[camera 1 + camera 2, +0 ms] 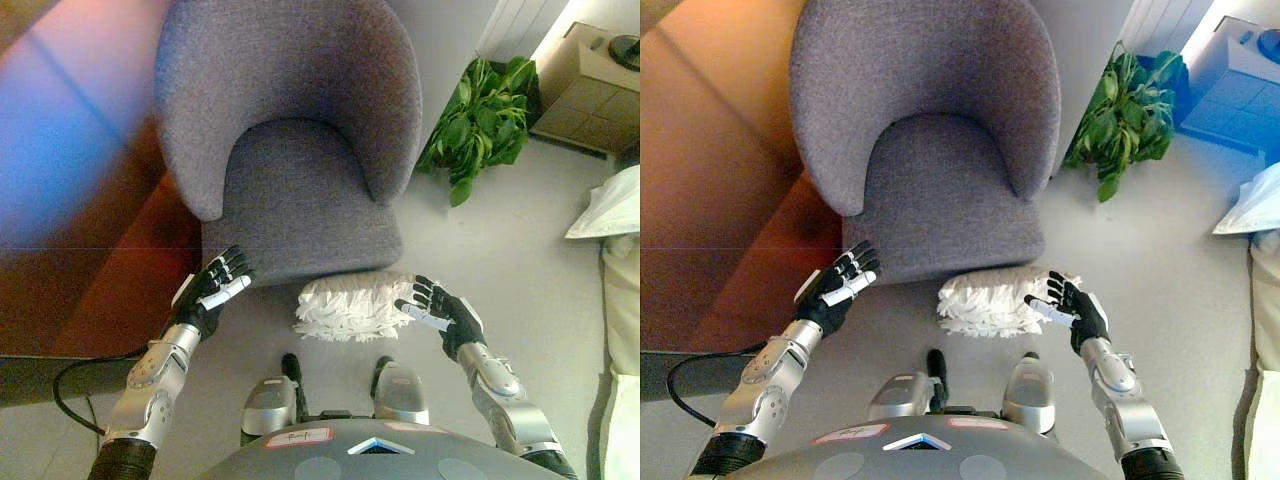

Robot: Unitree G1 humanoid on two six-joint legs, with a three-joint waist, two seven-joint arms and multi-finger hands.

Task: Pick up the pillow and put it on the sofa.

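My left hand (213, 290) hovers near the sofa's (290, 130) front left corner, fingers straight and spread apart, holding nothing, palm turned in toward the pillow. My right hand (440, 308) is at the pillow's right end, fingers straight and spread too, tips at or just beside its edge; can't tell if they actually touch. Nothing gripped by either hand.

Pillow (350, 305) is white, ruffled, lying on the floor (500, 260) right in front of the sofa's seat, up against or just short of its front edge. It sits between my two hands, closer to the right one; the left is well apart from it.

Sofa is a grey fabric tub chair, curved back on the far side, seat bare.

Far right: green potted plant (480, 120) on the floor beside the sofa. Beyond it, a beige cabinet (590, 90) in the far right corner. At the right edge a white cushion-like thing (612, 205), partly cut off, can't tell what it rests on. Left of the sofa, a reddish-brown wood surface (100, 290)
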